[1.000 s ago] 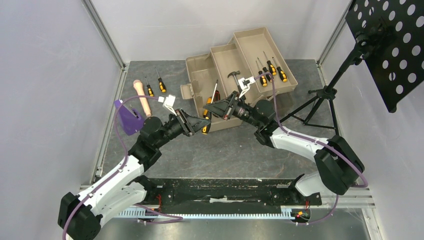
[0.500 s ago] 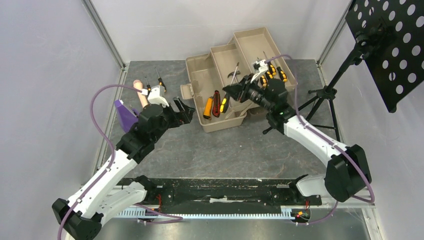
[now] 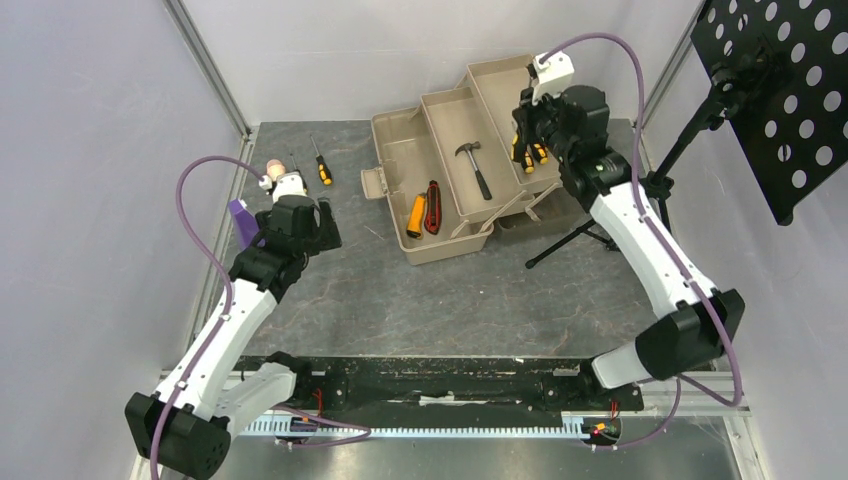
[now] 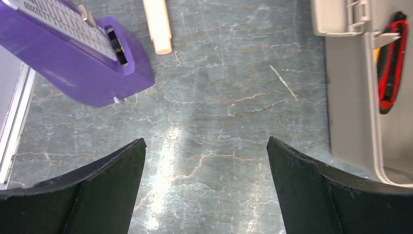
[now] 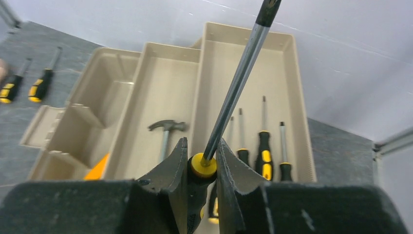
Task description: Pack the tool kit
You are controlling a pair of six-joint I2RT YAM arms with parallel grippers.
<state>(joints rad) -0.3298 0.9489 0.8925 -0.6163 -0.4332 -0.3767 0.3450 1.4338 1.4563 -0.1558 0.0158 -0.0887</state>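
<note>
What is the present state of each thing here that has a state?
toolbox: open, trays folded out.
left end effector: open, empty.
right end effector: shut on a screwdriver.
hammer: lying in the middle tray.
utility knife: lying in the bottom compartment.

Inside the toolbox (image 3: 385,131): hammer (image 3: 474,167) in the middle tray (image 3: 447,112); utility knife (image 3: 433,207) in the base; screwdrivers (image 5: 263,151) in the far tray (image 3: 495,84); left of the toolbox, on the counter (image 3: 450,300): two loose screwdrivers (image 5: 43,84), rod (image 4: 157,24), block (image 4: 83,53).

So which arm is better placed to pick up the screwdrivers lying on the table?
Left. The left end effector is open and hovers near those screwdrivers; the right end effector is shut on a screwdriver above the far tray.
</note>
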